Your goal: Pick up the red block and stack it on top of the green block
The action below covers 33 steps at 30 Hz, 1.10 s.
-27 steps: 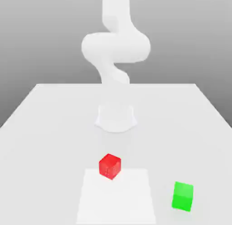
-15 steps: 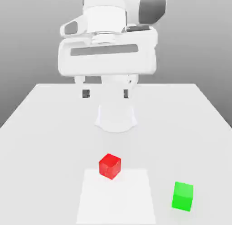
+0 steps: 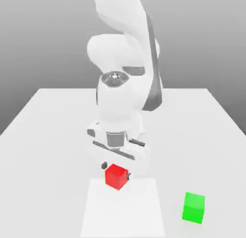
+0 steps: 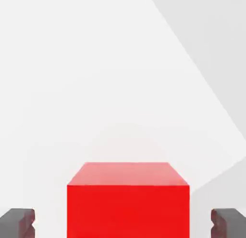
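Nearest the table's point(image 3: 57, 136) front edge sits the green block point(image 3: 193, 208), toward the exterior view's right corner and well apart from everything else. Just behind it, near the middle of the front edge, we find the red block point(image 3: 116, 176) resting flat on the table, with our gripper point(image 3: 116, 169) spread wide and one finger point(image 4: 17, 222) on either side of it — not touching yet. We judge the cube stiff and light, its smooth faces perhaps a little slippery, so we would pinch two opposite side faces squarely, low on the block. Farther back the table lies bare toward its rear edge — plenty of room for lifting and carrying across to the green block.
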Each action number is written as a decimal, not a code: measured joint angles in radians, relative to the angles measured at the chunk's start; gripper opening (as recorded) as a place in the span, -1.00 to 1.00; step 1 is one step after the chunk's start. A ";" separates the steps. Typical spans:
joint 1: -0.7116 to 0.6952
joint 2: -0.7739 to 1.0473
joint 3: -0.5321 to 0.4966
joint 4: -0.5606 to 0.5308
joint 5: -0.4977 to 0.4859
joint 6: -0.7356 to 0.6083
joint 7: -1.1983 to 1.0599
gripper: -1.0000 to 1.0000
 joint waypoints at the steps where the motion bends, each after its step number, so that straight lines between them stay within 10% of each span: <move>1: 0.000 0.000 0.000 0.000 0.000 0.000 0.000 -1.00; 16: 0.002 -0.278 0.016 -0.037 0.053 -0.240 -0.039 -1.00; 33: 0.274 -0.089 0.193 0.382 -0.007 -0.474 -0.598 -1.00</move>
